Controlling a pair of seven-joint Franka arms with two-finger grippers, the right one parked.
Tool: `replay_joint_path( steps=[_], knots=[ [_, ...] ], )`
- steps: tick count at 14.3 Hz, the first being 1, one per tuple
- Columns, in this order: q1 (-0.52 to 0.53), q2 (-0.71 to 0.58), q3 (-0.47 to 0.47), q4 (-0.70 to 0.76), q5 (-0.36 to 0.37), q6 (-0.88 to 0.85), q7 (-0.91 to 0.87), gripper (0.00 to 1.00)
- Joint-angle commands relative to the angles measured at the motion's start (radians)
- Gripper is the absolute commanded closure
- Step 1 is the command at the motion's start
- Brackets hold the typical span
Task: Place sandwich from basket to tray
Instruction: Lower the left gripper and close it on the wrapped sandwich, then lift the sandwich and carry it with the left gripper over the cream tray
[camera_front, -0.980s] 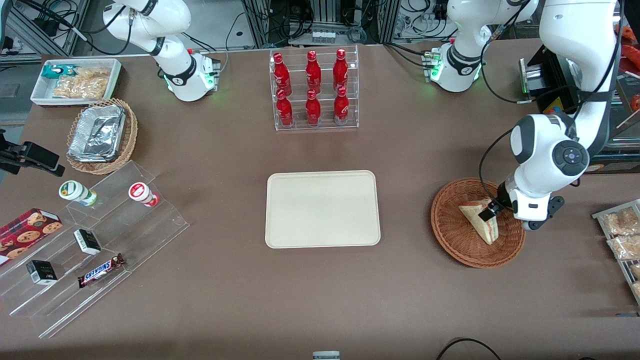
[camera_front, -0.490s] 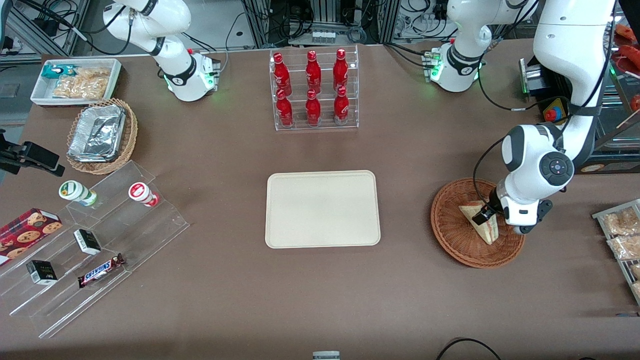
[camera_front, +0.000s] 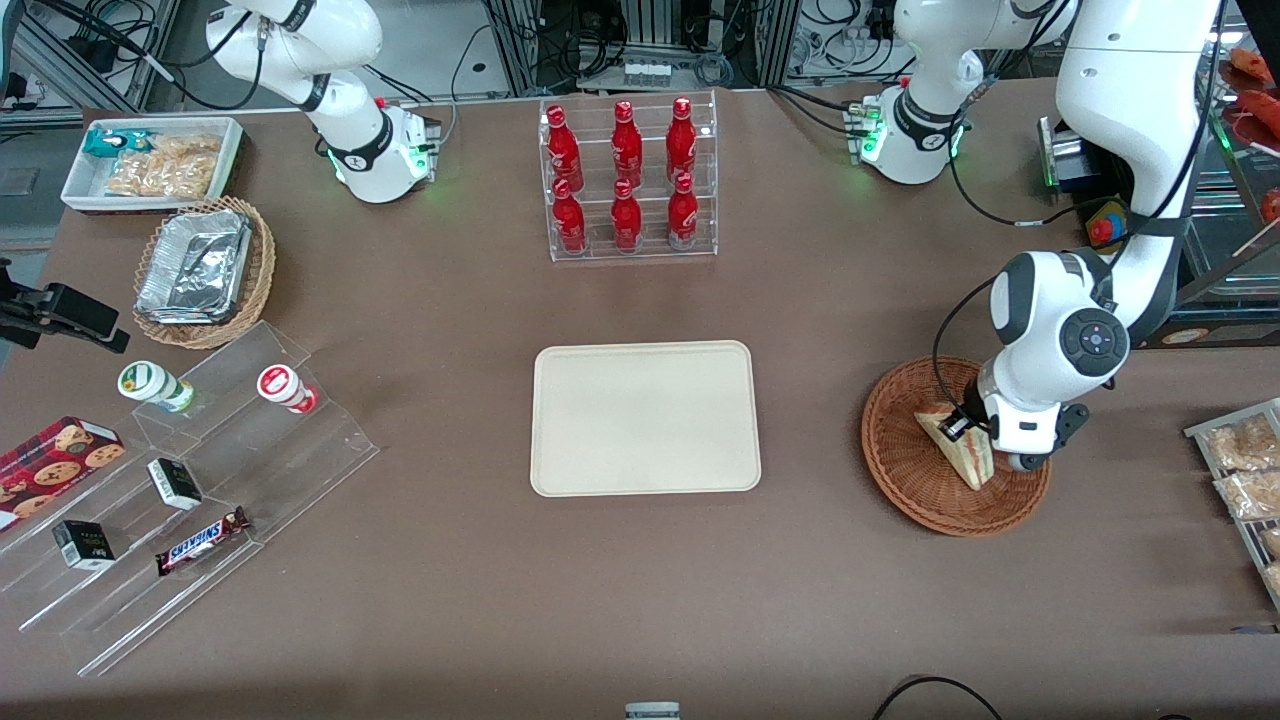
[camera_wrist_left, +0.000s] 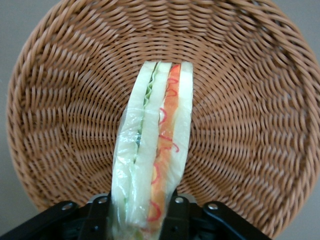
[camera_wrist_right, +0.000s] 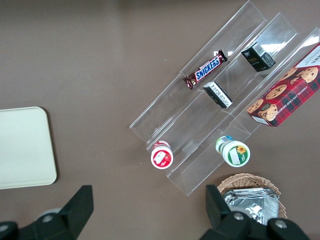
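Hand (camera_front: 965, 425) of the working arm is down in the basket (camera_front: 905, 470), clamped on the sandwich (camera_front: 962, 450), which sits in the bowl, well apart from the tray (camera_front: 645, 418) at mid-counter (camera_front: 640, 600). From the wrist, fingers (camera_wrist_left: 172, 215) pinch the bread faces of the sandwich (camera_wrist_left: 155, 150), filling edge up, likely so the layers hold together over the basket (camera_wrist_left: 250, 100).
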Motion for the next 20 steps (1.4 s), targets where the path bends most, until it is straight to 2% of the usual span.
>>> replay_joint_path(
  steps=[1,3,5,8,13,17,20],
  knots=[
    [-0.003,-0.01,0.004,0.133,0.006,-0.18,0.226,0.91],
    [-0.038,0.003,0.002,0.224,0.005,-0.271,0.394,0.89],
    [-0.103,0.035,0.002,0.287,-0.002,-0.319,0.404,0.86],
    [-0.231,0.096,0.004,0.37,-0.006,-0.383,0.384,0.88],
    [-0.44,0.206,0.004,0.488,-0.08,-0.385,0.192,0.88],
    [-0.584,0.317,0.004,0.612,-0.084,-0.379,-0.038,0.88],
    [-0.637,0.383,0.004,0.695,-0.086,-0.376,-0.136,0.88]
  ],
)
